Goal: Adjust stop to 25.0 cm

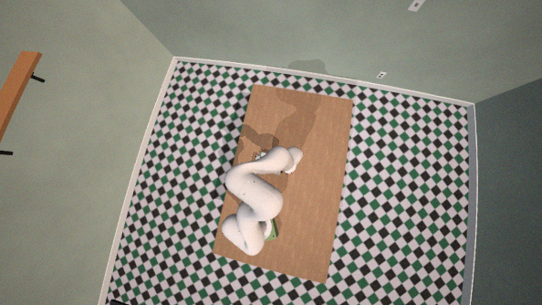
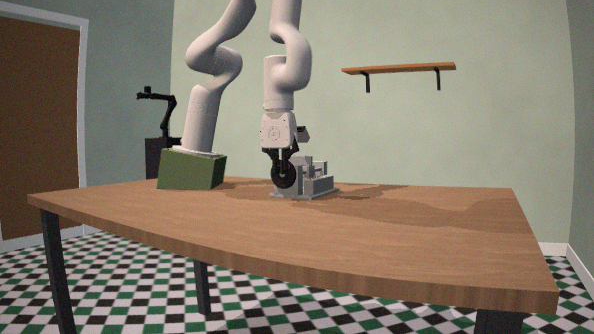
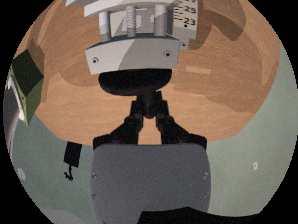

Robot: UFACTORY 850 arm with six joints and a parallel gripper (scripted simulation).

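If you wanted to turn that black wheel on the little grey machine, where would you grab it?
By its handle, from above, I'd say. The handwheel stands upright at the fixture's near end, its top free, so fingers can drop either side. The gripper does just that: pointing down, shut on a handle at the wheel.
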